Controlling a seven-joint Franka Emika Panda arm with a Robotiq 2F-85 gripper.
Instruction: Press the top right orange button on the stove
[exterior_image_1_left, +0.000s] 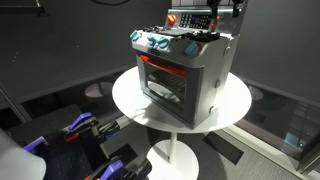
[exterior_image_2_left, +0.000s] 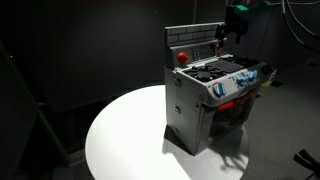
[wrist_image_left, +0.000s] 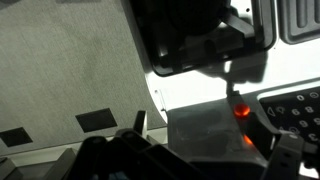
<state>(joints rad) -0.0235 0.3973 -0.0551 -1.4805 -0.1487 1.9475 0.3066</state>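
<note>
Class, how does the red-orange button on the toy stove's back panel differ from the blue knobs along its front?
The button is red-orange, the knobs blue. The button sits high on the upright back panel, the knobs lower on the front strip. Both belong to the stove.

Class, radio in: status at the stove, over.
Gripper above stove rear corner, jaws unclear. Orange button close ahead in wrist view. No obstruction seen.
</note>
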